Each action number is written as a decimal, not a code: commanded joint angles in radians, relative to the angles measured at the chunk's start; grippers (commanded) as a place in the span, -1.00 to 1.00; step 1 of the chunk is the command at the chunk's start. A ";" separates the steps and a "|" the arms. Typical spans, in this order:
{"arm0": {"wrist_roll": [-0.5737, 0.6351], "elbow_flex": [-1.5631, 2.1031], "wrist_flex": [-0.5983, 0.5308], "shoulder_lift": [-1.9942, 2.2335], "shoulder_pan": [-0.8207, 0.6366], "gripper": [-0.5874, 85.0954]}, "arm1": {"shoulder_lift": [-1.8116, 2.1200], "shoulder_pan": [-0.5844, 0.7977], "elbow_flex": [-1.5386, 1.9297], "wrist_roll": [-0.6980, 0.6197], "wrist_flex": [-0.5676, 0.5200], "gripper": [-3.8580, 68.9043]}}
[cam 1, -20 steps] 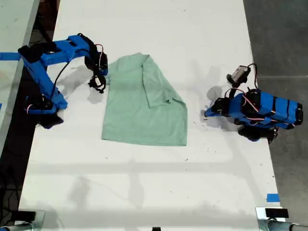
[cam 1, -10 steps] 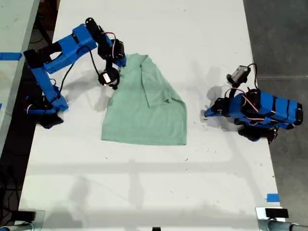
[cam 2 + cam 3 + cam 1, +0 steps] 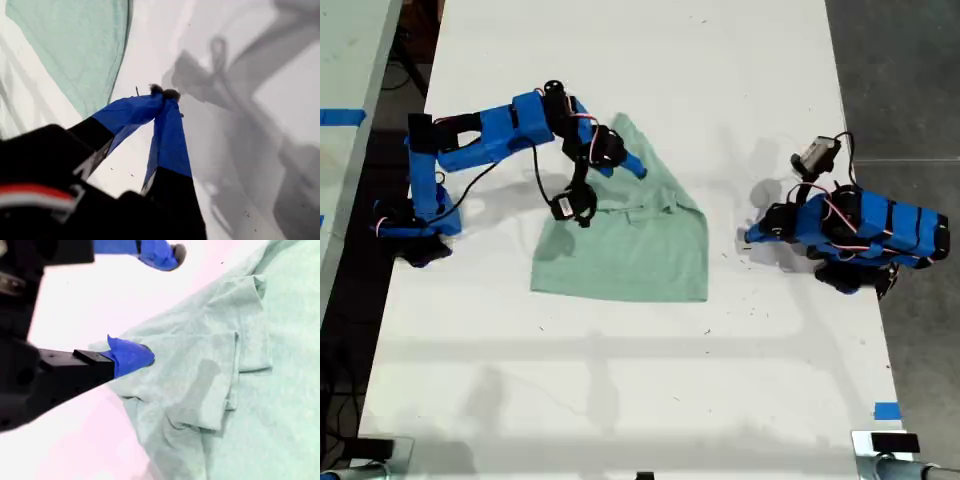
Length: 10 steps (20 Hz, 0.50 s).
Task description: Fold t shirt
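Second gripper (image 3: 150,305) hangs jaws apart over the upper edge of the t shirt (image 3: 630,245), one fingertip (image 3: 131,356) at the cloth. T shirt lies mid-table (image 3: 620,380). First gripper (image 3: 164,92), jaws together, sits on bare table beside the shirt's edge.

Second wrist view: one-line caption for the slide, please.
Open second claw over the mint-green t shirt, one fingertip at the wrinkled edge.

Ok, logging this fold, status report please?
My first gripper shut, empty, parked beside the T-shirt. My second gripper open over its folded sleeve. Table unobstructed.
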 commanded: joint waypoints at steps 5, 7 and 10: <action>0.037 0.179 0.084 0.822 -0.186 -0.99 | 0.009 -0.006 0.038 -0.017 0.002 -0.91; -0.028 0.472 0.000 1.123 -0.110 -0.99 | 0.009 -0.006 0.038 -0.017 0.002 -0.91; -0.187 1.098 -0.173 1.577 0.044 -0.99 | 0.009 -0.008 0.038 -0.014 0.002 -0.91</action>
